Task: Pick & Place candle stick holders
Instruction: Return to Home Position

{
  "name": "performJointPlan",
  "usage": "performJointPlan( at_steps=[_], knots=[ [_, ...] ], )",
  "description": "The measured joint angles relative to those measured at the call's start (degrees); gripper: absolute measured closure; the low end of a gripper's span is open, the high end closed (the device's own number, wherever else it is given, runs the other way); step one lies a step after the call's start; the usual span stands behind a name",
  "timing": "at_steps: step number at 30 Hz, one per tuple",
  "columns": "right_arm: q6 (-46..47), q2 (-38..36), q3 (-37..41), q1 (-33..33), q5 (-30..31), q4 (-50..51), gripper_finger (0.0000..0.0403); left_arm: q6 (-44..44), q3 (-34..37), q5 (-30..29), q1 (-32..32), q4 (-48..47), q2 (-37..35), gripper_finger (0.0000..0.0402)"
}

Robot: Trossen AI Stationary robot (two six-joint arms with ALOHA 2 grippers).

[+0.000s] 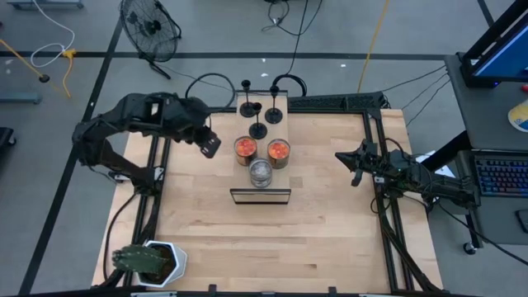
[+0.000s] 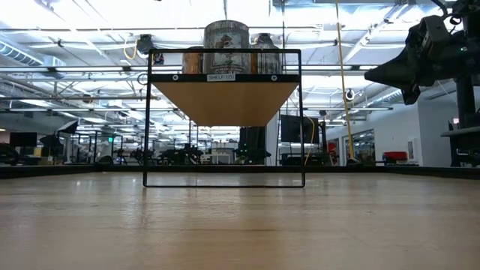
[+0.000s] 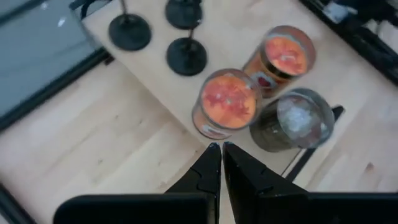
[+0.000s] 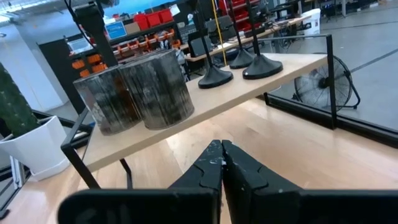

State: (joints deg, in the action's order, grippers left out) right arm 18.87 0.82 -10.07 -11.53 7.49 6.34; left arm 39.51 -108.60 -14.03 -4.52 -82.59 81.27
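Observation:
Three black candle stick holders (image 1: 258,129) (image 3: 186,56) (image 4: 214,76) stand on their disc bases at the far end of a raised wooden shelf (image 1: 282,103) in the middle of the table. My left gripper (image 1: 210,147) (image 3: 221,152) hangs shut and tipped downward just left of the shelf, beside the orange-topped jars, with nothing in it. My right gripper (image 1: 356,169) (image 4: 221,149) waits shut and level at the table's right edge, pointing toward the shelf.
Two brownish jars with orange tops (image 1: 246,148) (image 3: 229,102) and a silvery round jar (image 1: 261,173) (image 3: 292,121) stand on the shelf's near half. The shelf's black frame (image 2: 225,120) lifts the board above the table. A potted plant (image 1: 153,262) sits at the near left corner.

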Motion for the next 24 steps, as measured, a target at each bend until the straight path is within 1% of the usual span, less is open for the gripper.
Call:
performJointPlan(
  at_steps=[3,10,13,17,21,24],
  knots=[
    [-0.01,0.00,0.00,0.00,-0.01,-0.04,0.0403,-3.12,-0.01,0.00,1.05,0.23,0.18,0.0382],
    [0.00,0.00,0.00,0.00,-0.01,-0.01,0.0403,-2.86,0.02,-0.01,1.71,0.18,0.14,0.0382],
    [-0.02,0.00,0.00,0.00,-0.01,-0.02,0.0403,-2.73,0.02,1.16,1.68,0.17,0.20,0.0382],
    [-0.02,0.00,0.00,0.00,0.00,-0.06,0.0403,-8.18,0.05,2.55,1.66,0.42,-0.35,0.0382],
    [-0.02,0.00,0.00,0.00,-0.02,-0.08,0.0403,-14.03,0.32,5.37,1.68,5.32,-1.19,0.0382],
    [-0.02,0.00,0.00,0.00,-0.03,-0.06,0.0403,-20.24,3.09,10.34,2.04,13.63,-2.84,0.0382]
  ],
)
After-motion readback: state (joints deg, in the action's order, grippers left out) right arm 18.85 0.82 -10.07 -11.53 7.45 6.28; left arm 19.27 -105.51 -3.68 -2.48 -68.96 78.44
